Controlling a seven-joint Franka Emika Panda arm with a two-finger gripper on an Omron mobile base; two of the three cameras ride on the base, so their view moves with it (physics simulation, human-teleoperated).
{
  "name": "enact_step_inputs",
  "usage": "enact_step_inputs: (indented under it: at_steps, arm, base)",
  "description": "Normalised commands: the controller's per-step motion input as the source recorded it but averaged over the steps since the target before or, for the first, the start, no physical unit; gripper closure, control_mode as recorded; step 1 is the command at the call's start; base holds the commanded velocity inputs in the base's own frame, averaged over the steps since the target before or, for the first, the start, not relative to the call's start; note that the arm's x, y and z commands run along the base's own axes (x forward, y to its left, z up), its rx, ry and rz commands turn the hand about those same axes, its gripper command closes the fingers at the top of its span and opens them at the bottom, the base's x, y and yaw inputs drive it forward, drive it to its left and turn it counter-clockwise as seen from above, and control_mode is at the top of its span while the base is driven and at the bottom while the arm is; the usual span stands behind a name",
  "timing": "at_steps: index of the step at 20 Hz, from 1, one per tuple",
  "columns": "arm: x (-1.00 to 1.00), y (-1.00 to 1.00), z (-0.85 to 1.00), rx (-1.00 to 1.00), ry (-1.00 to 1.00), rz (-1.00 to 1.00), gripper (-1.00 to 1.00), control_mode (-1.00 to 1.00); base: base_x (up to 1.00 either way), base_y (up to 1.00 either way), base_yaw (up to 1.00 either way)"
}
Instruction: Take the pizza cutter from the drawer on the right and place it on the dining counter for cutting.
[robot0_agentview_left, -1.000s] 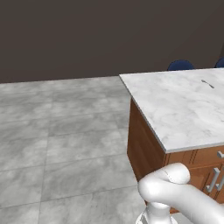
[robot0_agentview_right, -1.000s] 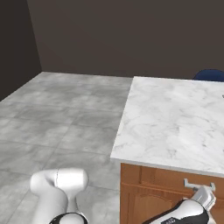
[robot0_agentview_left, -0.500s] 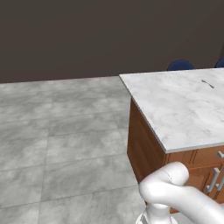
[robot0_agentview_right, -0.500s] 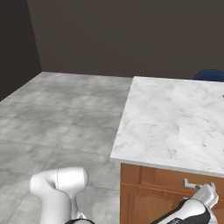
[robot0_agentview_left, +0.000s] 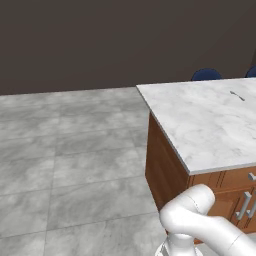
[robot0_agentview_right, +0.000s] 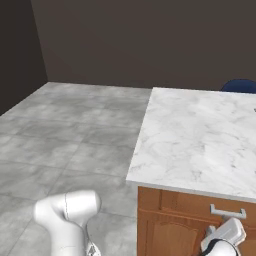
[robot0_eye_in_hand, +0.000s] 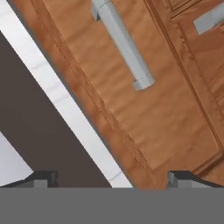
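The arm is reaching low along the near face of the dining counter (robot0_agentview_right: 200, 145), whose white marble top sits over a brown wooden body. In the right base view the gripper (robot0_agentview_right: 226, 235) hangs just below a drawer handle (robot0_agentview_right: 227, 212) on the near side of the counter, towards its right end. From the hand view, a grey bar handle (robot0_eye_in_hand: 123, 43) lies ahead on the wooden drawer front (robot0_eye_in_hand: 131, 113), with the two finger tips set wide apart and nothing between them. The pincer is open and empty.

The step in hand looks like the approach to the drawer: it seems closed, so the pizza cutter is presumably inside it, hidden from sight. A small dark thing (robot0_agentview_left: 237, 95) lies on the far part of the marble top, too small to identify.

The next move calls for bringing the fingers to either side of the bar, closing on it, and pulling straight out from the counter.
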Motion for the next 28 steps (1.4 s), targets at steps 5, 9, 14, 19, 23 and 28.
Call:
enact_step_inputs:
  at_steps: [5, 9, 14, 19, 23, 28]
  arm:
    - [0.05, -0.28, -0.24, -0.09, 0.0, -0.01, -1.0, -1.0]
    - [0.27, -0.07, -0.25, -0.16, 0.0, -0.07, -1.0, -1.0]
    - [0.28, 0.0, -0.22, -0.17, 0.0, -0.09, -1.0, -1.0]
    - [0.41, -0.01, -0.38, -0.14, 0.0, -0.13, -1.0, -1.0]
    - [0.61, -0.08, -0.38, -0.09, 0.0, -0.14, -1.0, -1.0]
    - [0.49, -0.36, -0.2, 0.01, 0.0, -0.01, -1.0, -1.0]
  base:
    - [0.0, 0.0, 0.0]
    - [0.0, 0.0, 0.0]
    - [0.0, 0.0, 0.0]
    - [0.0, 0.0, 0.0]
    - [0.0, 0.0, 0.0]
    - [0.0, 0.0, 0.0]
